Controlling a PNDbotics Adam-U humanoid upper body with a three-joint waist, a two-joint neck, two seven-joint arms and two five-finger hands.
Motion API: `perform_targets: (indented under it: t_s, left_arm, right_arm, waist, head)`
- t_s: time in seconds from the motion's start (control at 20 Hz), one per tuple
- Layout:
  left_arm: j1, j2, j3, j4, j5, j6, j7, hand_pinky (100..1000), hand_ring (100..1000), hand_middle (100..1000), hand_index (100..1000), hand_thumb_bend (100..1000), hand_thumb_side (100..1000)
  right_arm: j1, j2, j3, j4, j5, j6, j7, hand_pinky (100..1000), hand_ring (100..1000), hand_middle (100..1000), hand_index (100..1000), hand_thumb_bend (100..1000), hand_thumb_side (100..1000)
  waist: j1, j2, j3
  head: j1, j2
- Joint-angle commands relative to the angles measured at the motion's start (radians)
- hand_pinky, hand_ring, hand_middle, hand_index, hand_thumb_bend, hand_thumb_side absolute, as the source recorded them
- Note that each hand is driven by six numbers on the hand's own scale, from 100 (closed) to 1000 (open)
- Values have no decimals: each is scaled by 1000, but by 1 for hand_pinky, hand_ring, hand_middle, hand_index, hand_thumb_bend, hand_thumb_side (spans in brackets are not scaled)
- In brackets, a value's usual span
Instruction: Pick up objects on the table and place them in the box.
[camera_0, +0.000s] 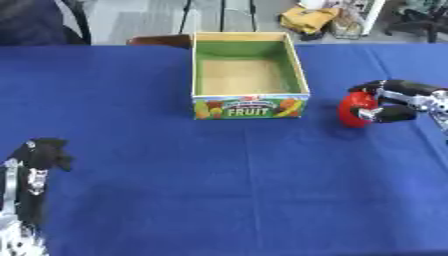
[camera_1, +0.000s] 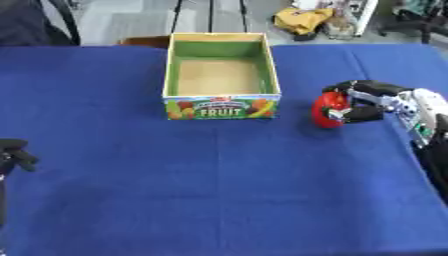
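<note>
A red rounded object (camera_0: 353, 110) sits on the blue table, right of the box. My right hand (camera_1: 367, 102) comes in from the right, its fingers and thumb curled round the red object. The open cardboard box (camera_0: 249, 106), green inside with a "FRUIT" label on its front, stands at the table's far middle; I see nothing inside it. At the lower left my left hand (camera_0: 35, 160) hovers above the table with its fingers open and holds nothing.
The blue cloth (camera_0: 219, 180) covers the whole table. Beyond the far edge are a brown chair back (camera_0: 159, 40), a yellow bag (camera_0: 308, 19) and floor clutter. A dark-clothed person sits at the far left corner (camera_0: 35, 22).
</note>
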Motion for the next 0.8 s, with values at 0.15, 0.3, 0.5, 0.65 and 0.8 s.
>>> perform_targets:
  t_s: [0.15, 0.3, 0.5, 0.65, 0.8]
  left_arm:
    - [-6, 15, 0, -14, 4, -1, 0, 569, 345, 386, 554, 953, 817]
    - [-5, 15, 0, -14, 4, -1, 0, 569, 345, 386, 554, 954, 817]
    - [-5, 14, 0, -14, 5, -1, 0, 569, 345, 385, 554, 954, 818]
    - [-5, 14, 0, -14, 5, 0, 0, 569, 345, 385, 554, 954, 818]
    - [-4, 14, -1, -14, 5, 0, 0, 569, 345, 385, 554, 954, 818]
  right_arm:
    - [-3, -10, -1, 6, 16, 0, 27, 614, 760, 860, 993, 158, 751]
    - [-1, -3, 1, 3, 16, -1, 35, 512, 703, 854, 990, 139, 687]
    - [9, -1, 2, -13, 8, -3, 36, 295, 540, 832, 984, 102, 551]
    - [17, -1, 4, -25, 2, 0, 33, 200, 449, 803, 976, 100, 438]
    - [19, 3, 5, -28, -1, 5, 35, 128, 390, 754, 968, 100, 370]
  waist:
    - [3, -12, -2]
    - [5, -12, -3]
    - [7, -12, -5]
    - [8, -11, -6]
    - [9, -11, -7]
  head:
    - [0, -3]
    - [0, -2]
    - [0, -2]
    - [-1, -2]
    - [-2, -1]
